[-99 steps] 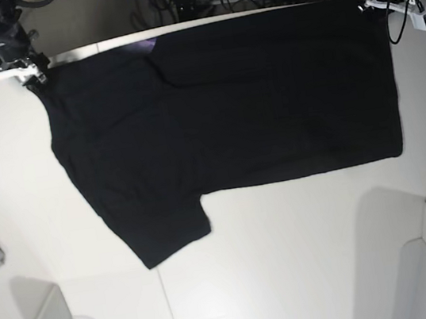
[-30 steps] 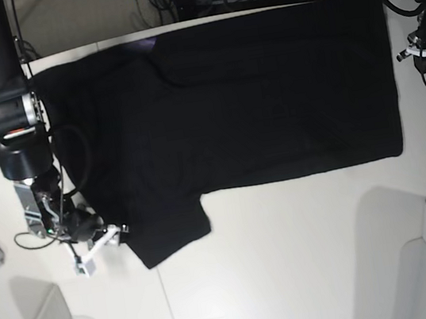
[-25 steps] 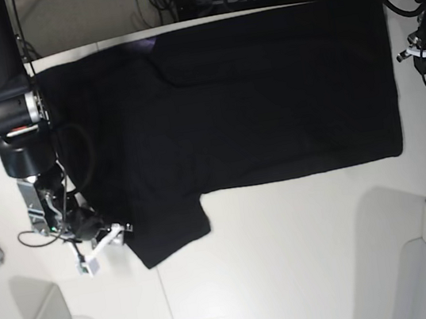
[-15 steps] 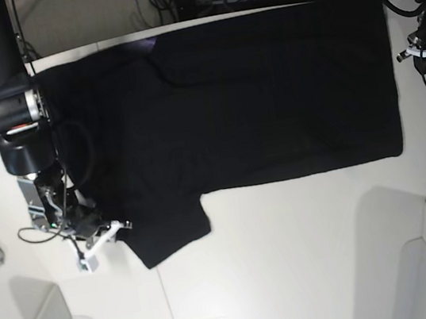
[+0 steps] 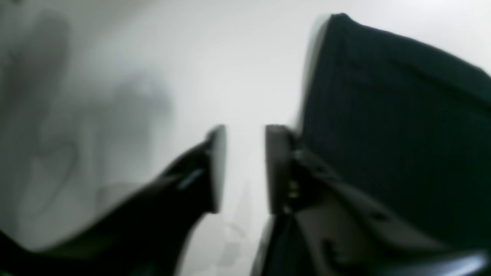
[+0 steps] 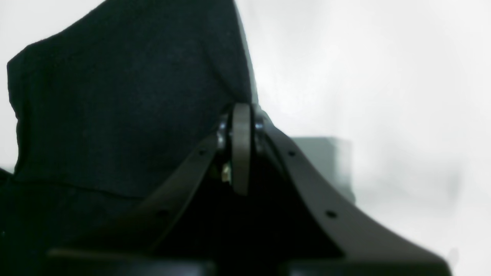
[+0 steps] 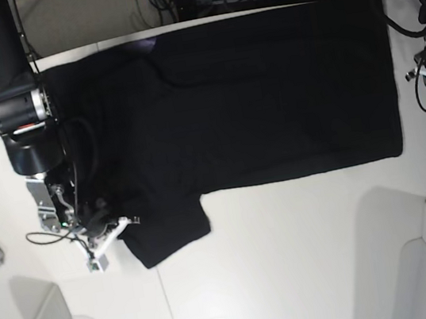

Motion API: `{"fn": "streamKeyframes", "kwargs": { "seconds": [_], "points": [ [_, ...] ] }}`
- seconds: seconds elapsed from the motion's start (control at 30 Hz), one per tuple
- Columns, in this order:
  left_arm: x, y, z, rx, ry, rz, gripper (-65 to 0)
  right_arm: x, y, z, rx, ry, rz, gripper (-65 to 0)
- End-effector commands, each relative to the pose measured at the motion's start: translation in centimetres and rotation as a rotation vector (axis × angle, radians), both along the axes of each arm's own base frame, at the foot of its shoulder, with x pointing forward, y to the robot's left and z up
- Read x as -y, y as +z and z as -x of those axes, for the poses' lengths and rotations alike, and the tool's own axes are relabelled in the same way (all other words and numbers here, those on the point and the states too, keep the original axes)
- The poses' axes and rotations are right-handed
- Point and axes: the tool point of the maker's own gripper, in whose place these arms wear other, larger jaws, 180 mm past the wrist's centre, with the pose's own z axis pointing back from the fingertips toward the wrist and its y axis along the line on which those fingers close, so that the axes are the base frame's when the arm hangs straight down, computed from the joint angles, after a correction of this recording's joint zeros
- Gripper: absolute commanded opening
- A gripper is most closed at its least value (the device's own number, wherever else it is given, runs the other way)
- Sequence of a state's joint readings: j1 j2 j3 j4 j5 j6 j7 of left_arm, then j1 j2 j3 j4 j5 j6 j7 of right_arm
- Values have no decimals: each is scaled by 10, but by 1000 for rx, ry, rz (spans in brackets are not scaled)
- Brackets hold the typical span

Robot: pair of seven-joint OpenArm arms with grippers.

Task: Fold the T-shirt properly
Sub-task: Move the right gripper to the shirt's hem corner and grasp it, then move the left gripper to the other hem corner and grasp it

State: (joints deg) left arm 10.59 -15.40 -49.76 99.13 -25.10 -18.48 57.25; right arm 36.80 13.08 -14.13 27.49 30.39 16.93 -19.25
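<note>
The right gripper (image 6: 241,153) was seen clamped on the sleeve edge of the T-shirt (image 7: 252,97), which was spread flat on the table (image 7: 292,260). The left gripper (image 5: 245,168) was held parted and empty, the shirt's hem just beside one finger

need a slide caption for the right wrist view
Right gripper shut on the sleeve edge of the black T-shirt over the white table.
</note>
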Motion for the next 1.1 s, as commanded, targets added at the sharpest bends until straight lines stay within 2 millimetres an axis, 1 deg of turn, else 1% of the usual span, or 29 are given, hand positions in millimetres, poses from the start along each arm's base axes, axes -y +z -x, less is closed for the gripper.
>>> {"fn": "streamKeyframes", "kwargs": {
  "seconds": [0.0,0.1,0.17,0.2,0.27,0.43,0.47,0.53,0.57,0.63,0.67,0.73,0.83,1.0,1.07],
  "points": [
    [-10,16,-12,36,2,-46,-403,3,11,-9,12,1,12,-650],
    [-18,14,-26,42,33,-44,-275,3,11,-9,12,1,12,-650],
    [-23,9,-33,39,51,-23,-209,3,11,-9,12,1,12,-650],
    [-24,5,-37,41,60,-4,-181,3,11,-9,12,1,12,-650],
    [-25,-3,-45,44,74,37,-155,3,11,-9,12,1,12,-650],
    [-7,-27,-79,-28,-20,92,-158,3,12,-10,15,1,12,-650],
    [-4,-28,-86,-25,-31,99,-158,3,12,-10,15,1,12,-650],
    [-5,-28,-98,16,-27,106,-158,3,12,-10,15,1,12,-650],
    [-5,-28,-101,34,-22,109,-158,3,12,-10,15,1,12,-650],
    [-6,-36,-104,50,-13,122,-158,3,12,-10,15,1,12,-650],
    [-5,-36,-109,60,-10,131,-158,3,12,-10,15,1,12,-650],
    [5,-45,-121,50,-36,154,-158,3,12,-10,15,1,12,-650],
    [17,-57,-130,36,-64,167,-158,3,13,-11,20,3,15,-650],
    [29,-68,-137,43,-101,157,-160,3,12,-10,16,3,14,-650],
    [35,-67,-147,42,-113,170,-160,3,12,-10,17,4,13,-650]
  ]
}}
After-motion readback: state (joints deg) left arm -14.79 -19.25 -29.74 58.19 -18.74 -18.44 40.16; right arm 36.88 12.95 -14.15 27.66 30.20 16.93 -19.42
